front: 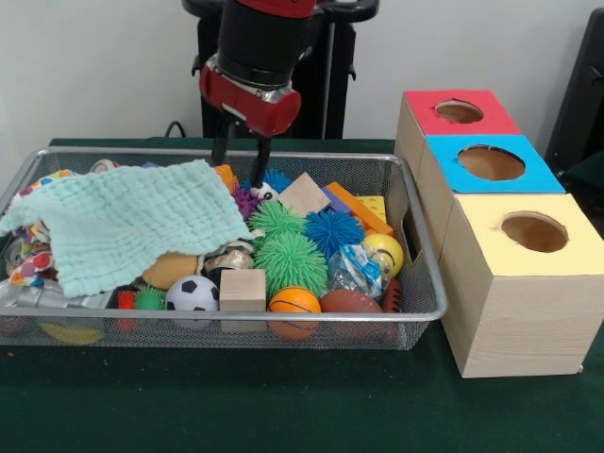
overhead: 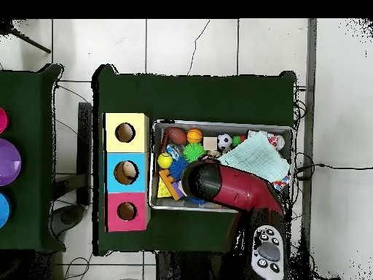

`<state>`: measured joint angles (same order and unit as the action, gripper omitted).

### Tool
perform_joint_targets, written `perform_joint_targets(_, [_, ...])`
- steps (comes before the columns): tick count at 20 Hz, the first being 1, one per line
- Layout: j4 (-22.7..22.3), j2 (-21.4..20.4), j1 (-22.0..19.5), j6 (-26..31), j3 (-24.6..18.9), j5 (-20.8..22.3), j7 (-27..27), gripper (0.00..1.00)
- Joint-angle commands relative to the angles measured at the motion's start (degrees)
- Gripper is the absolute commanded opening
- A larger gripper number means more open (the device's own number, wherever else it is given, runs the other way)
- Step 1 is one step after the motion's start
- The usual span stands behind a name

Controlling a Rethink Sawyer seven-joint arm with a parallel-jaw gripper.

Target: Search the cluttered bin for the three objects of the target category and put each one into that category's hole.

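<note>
A wire mesh bin [front: 113, 319] holds mixed toys, and a mint green cloth [front: 132, 222] covers its left half. Showing beside the cloth are two green spiky balls [front: 291, 262], a blue spiky ball [front: 334, 229], a soccer ball [front: 192, 293], a basketball [front: 294, 302], a brown football [front: 349, 302], a yellow ball [front: 385, 250] and wooden blocks [front: 243, 289]. My gripper [front: 241, 162] hangs open over the bin's far side, above the cloth's edge, with nothing between its fingers. In the overhead view the red arm [overhead: 229, 186] hides the gripper.
Three wooden boxes stand in a row right of the bin, each with a round hole: red top [front: 460, 111], blue top [front: 491, 162], yellow top [front: 534, 231]. From above they show as yellow [overhead: 124, 132], blue [overhead: 125, 172] and red [overhead: 126, 211], left of the bin [overhead: 218, 122].
</note>
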<state>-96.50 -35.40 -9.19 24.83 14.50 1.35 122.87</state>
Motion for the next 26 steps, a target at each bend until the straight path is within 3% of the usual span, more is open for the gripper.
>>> perform_joint_targets(1, [6.5, 3.3, -2.6, -1.4, -4.8, 6.7, -5.1, 1.0])
perform_joint_targets(9, [8.5, 4.5, -3.0, -4.0, -3.7, 11.2, -2.3, 1.0])
perform_joint_targets(15, [10.2, 8.5, -7.0, -10.5, -4.9, 15.0, -2.0, 1.0])
perform_joint_targets(26, [12.5, 15.0, -7.5, -12.5, -2.1, 16.4, 1.3, 1.0])
